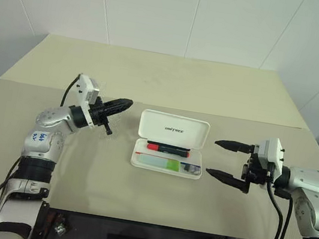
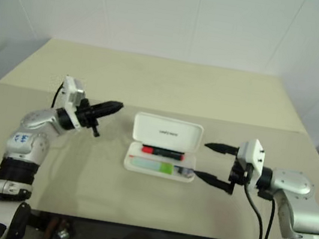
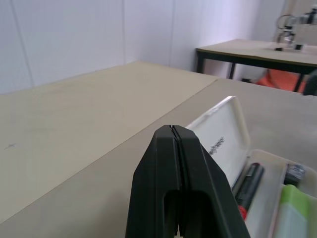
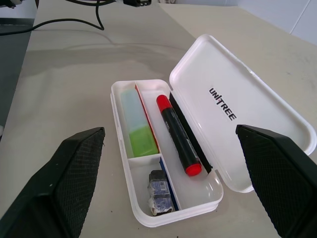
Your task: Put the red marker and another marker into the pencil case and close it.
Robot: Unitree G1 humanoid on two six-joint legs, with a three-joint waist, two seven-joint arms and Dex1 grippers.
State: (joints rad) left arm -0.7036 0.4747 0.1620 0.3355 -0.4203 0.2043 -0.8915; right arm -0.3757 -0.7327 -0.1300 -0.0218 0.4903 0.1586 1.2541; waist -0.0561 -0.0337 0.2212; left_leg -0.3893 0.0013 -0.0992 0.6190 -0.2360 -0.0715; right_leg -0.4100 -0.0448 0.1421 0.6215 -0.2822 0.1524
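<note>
1. Your pencil case (image 4: 208,124) lay open in the middle of the beige surface (image 1: 172,79), its lid (image 1: 174,130) tipped back toward the far wall with the "UNITREE" lettering facing up.
2. The red marker (image 4: 177,134) rested in the tray's long compartment next to the hinge.
3. The flat pale-blue and green block (image 4: 137,128) lay in the compartment on the other side of the divider, parallel to the red marker.
4. A small dark object (image 4: 159,191) sat in the short end compartment; you could not tell what it was.
5. Your right hand (image 1: 226,160) hovered just beside the case's right end, fingers spread wide and holding nothing.
6. Your left hand (image 1: 119,105) hung left of the case, clear of it, fingers pressed together and empty.
</note>
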